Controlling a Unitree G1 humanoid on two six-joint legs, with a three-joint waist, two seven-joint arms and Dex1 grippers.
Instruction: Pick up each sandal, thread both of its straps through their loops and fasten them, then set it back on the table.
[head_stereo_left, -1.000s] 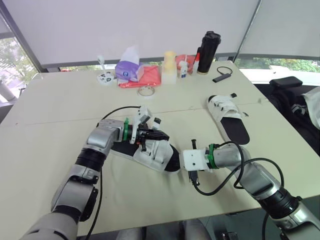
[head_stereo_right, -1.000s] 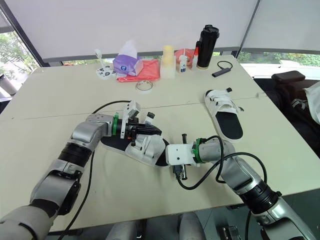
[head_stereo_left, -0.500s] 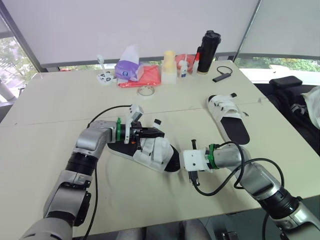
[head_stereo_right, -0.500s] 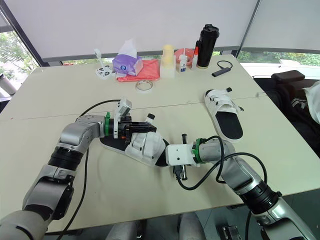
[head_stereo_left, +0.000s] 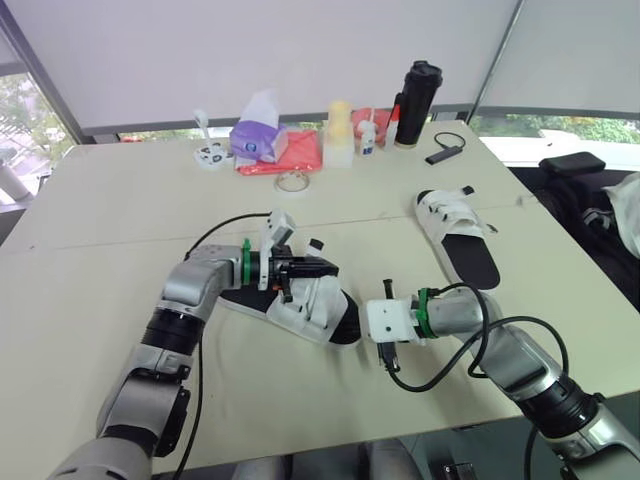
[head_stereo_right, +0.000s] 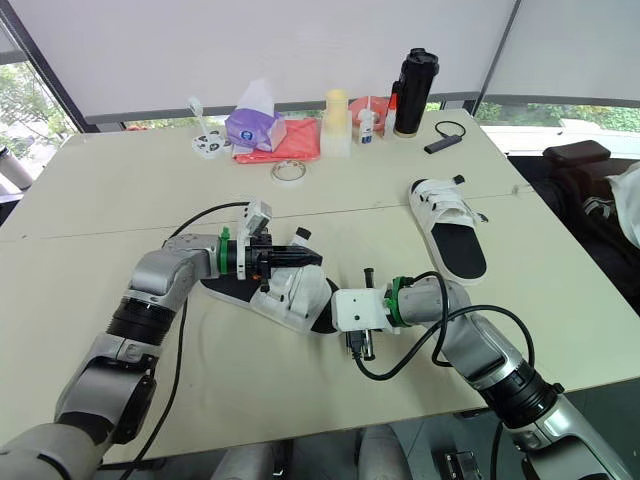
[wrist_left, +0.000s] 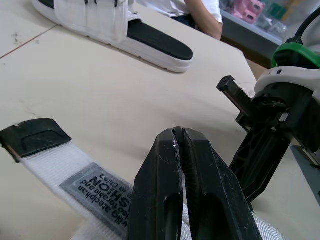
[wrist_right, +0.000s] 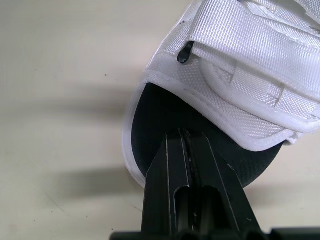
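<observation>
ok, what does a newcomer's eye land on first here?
The white sandal in the middle of the table, with both pincers at it: the left pincer shut just above its straps, the right pincer shut by its toe. After that, the second sandal lying alone toward the right, and the tall black bottle standing at the far edge.

left gripper (wrist_left: 178, 132) closed above the white strap (wrist_left: 50, 162).
</observation>
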